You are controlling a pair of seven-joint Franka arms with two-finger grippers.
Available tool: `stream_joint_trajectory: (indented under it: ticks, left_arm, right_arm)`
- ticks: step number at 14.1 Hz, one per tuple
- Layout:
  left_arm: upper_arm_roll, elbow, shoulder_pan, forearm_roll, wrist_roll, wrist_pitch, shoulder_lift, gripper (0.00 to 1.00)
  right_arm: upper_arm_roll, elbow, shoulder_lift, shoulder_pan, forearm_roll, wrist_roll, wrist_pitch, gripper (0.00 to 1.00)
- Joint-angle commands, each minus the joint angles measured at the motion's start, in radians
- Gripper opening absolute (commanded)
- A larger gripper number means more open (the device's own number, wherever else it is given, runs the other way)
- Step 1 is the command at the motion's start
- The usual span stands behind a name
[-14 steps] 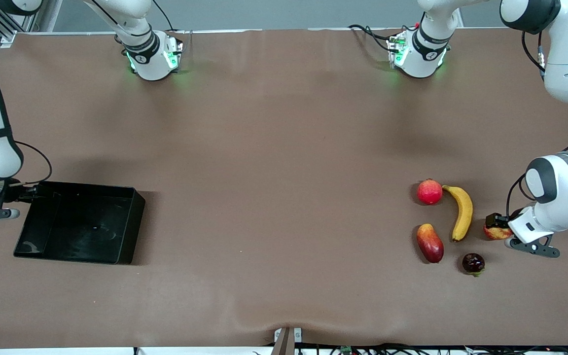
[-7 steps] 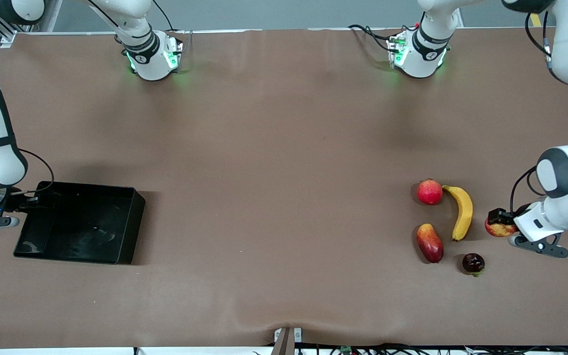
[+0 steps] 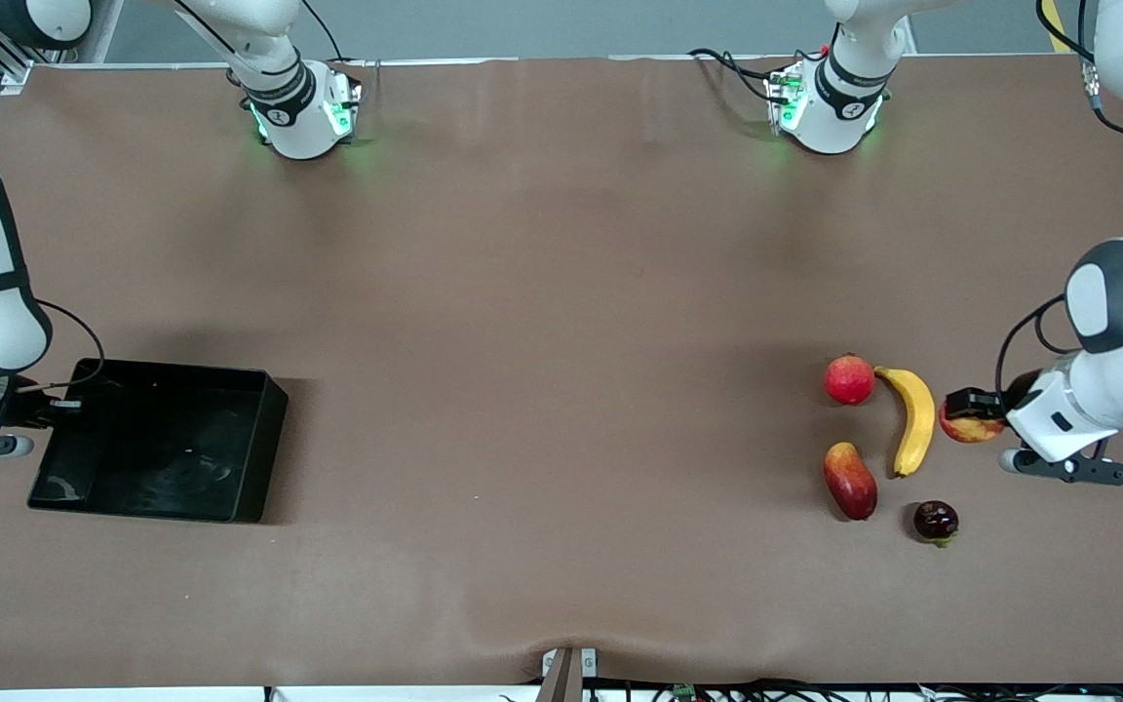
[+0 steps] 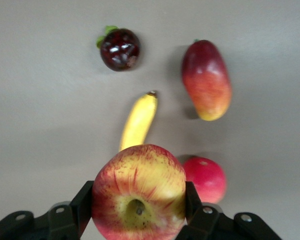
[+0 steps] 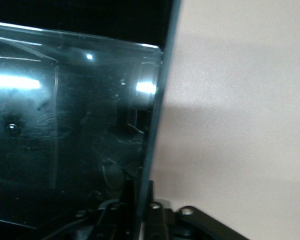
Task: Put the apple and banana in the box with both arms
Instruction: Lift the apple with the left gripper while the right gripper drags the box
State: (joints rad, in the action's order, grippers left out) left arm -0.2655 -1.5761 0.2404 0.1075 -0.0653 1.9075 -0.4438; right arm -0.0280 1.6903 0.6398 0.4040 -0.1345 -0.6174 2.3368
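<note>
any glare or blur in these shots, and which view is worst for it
Right wrist view is worst: bright glare patches on the glossy inside of the box, with the right claw dark against it. Left wrist view: the apple in the left claw is sharp, the banana softer. Front view: even light, soft shadows.

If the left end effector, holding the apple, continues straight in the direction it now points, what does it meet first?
Unclear: the left end effector is shut on the apple, with the banana off to the side, but its exact height above the table and how steeply it points can't be told, so neither can what it would meet first.
</note>
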Motion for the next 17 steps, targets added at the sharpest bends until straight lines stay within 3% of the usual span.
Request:
stream_joint_trajectory:
  ticks: [1, 5, 9, 11, 17]
  left_arm:
    - [-0.050, -0.016, 0.002, 0.015, 0.125, -0.063, 0.054, 0.00]
    - [-0.129, -0.015, 0.005, 0.014, 0.289, -0.102, 0.076, 0.00]
    - [-0.204, -0.004, 0.007, 0.001, 0.432, -0.104, 0.076, 0.00]
    - [-0.239, 0.011, 0.007, 0.000, 0.499, -0.105, 0.074, 0.00]
    - [-0.302, 0.022, 0.007, -0.005, 0.590, -0.113, 0.074, 0.00]
  right_arm:
    - [-0.001, -0.024, 0.003, -0.007, -0.013, -0.019, -0.026, 0.00]
    - [0.005, -0.057, -0.077, -0.010, -0.013, -0.030, -0.155, 0.00]
    - [0.063, -0.060, -0.153, -0.034, -0.014, -0.048, -0.226, 0.00]
    - [0.063, -0.058, -0.192, -0.094, -0.017, -0.035, -0.312, 0.00]
    - [0.066, -0.014, -0.213, -0.313, -0.060, 0.235, -0.329, 0.00]
